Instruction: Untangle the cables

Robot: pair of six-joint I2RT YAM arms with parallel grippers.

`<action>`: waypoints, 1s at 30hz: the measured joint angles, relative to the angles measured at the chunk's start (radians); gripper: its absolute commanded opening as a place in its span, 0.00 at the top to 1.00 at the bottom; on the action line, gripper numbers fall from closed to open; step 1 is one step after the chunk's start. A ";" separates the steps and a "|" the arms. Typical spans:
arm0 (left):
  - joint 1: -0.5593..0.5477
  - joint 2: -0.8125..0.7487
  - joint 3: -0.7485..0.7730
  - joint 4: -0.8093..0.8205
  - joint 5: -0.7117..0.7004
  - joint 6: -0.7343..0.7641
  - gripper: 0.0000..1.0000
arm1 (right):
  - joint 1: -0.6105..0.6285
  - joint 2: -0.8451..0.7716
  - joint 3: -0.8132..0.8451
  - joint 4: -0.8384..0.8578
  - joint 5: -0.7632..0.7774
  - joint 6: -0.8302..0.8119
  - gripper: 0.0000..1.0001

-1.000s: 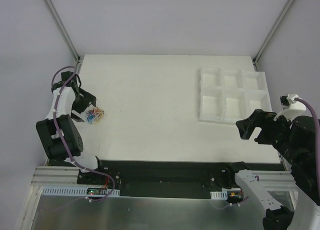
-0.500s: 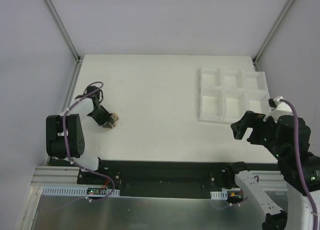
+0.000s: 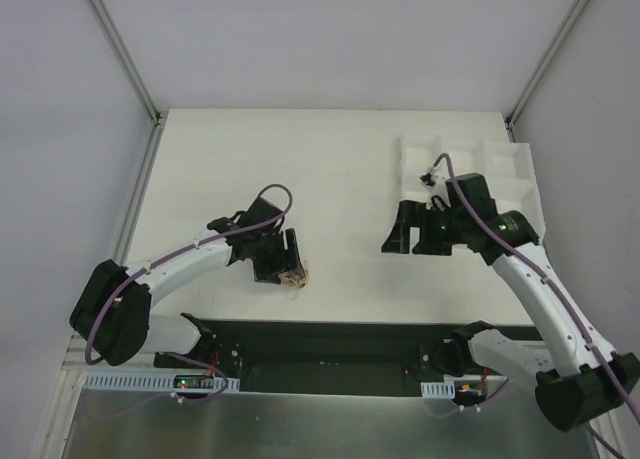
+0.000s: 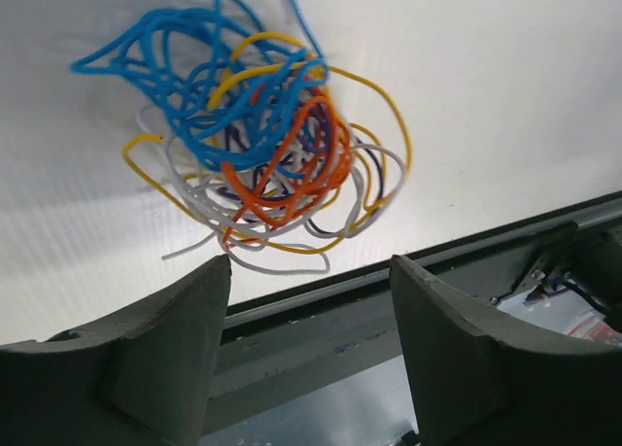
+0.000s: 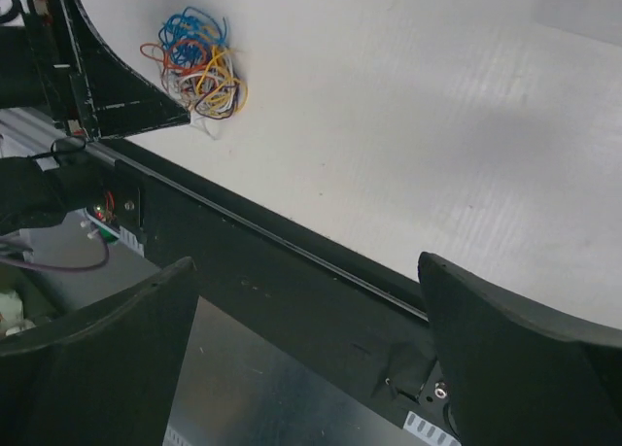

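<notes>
— Are the jaws of the left gripper [image 4: 309, 271] closed on anything?

— No, they stand apart with nothing between them. The two dark fingers [image 4: 165, 349] point down toward the table [image 3: 300, 169], and the cables [image 4: 262, 145] lie just past the tips.

— So the cables are loose?

— Loose on the white surface, all in one curly bundle. There are blue strands on one side and orange in the middle. Yellow loops round the outside, and white and a few dark purple ones are mixed in. One white end trails out close to a fingertip. Whether it touches, I cannot tell.

— Whereabouts on the table?

— At the near edge, left of the middle, just beside the black strip [image 3: 350, 331] that runs along the front. From above, the left gripper covers most of the bundle, and only a small bit peeks out beside it.

— And the right gripper [image 5: 306, 266]?

— Its jaws are spread wide, and they hold nothing either. It hangs over the table right of the middle, well apart from the bundle. It is turned so that its camera sees the cables and one finger of the other gripper just beside them.

— Anything else over there?

— A white tray [image 3: 512, 164] with compartments sits toward the far right of the table, partly covered by the right arm [image 3: 540, 279].
</notes>
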 measured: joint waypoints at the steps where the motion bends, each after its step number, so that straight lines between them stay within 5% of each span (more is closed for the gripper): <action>1: -0.010 0.000 0.008 0.008 0.005 0.002 0.30 | 0.024 0.034 -0.013 0.027 -0.012 0.006 0.04; 6: 0.008 -0.066 0.021 0.028 0.008 0.009 0.43 | 0.154 0.166 -0.072 0.181 -0.057 0.101 0.14; 10: 0.150 -0.200 -0.001 0.016 0.008 0.026 0.50 | 0.299 0.314 -0.071 0.349 -0.061 0.194 0.32; 17: 0.323 -0.267 -0.097 -0.026 0.045 0.027 0.36 | 0.453 0.604 0.014 0.503 -0.029 0.347 0.58; 30: 0.323 -0.173 -0.091 -0.030 0.191 0.058 0.26 | 0.550 0.794 0.156 0.605 0.044 0.518 0.62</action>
